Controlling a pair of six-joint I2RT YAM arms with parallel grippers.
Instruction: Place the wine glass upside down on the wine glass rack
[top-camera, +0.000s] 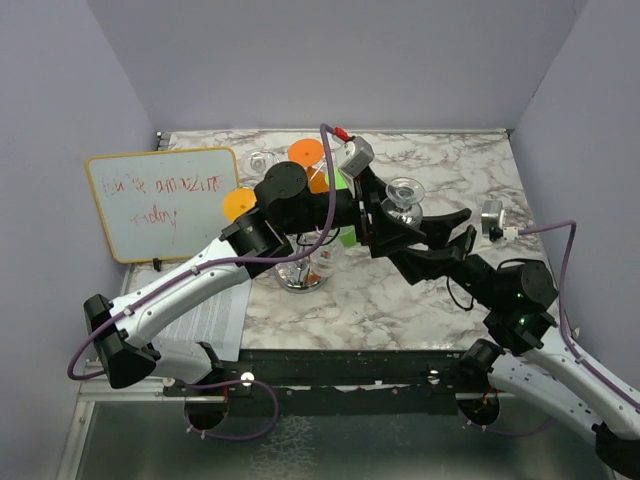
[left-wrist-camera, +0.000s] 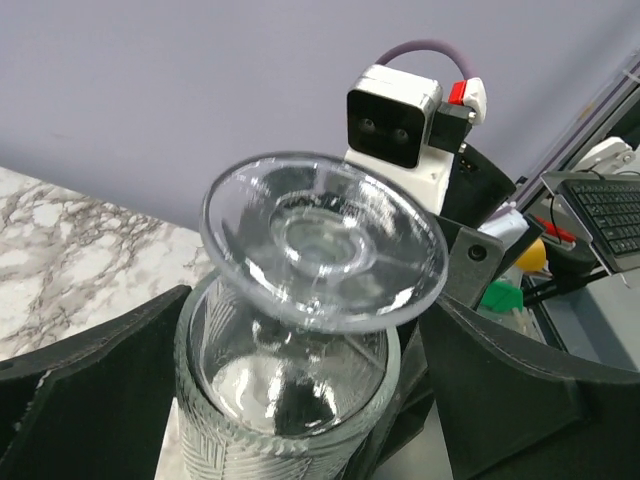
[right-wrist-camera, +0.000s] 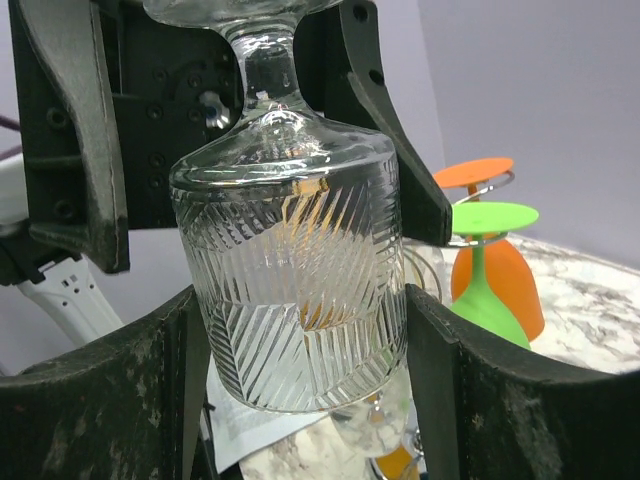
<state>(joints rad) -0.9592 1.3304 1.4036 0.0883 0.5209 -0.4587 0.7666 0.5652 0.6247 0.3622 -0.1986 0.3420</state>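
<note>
Above the table, in mid-air, wine glass upside down, foot up, nothing inside. Right gripper clamped on the ribbed bowl; left gripper spread apart, wider than the bowl, fingers either side. Well to the left, rack, carrying orange glass and green glass, both inverted.

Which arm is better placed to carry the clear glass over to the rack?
Left, probably, being nearer the rack; for now the right gripper presses both sides of the wine glass bowl, while the left gripper seems to stand just off it.
</note>
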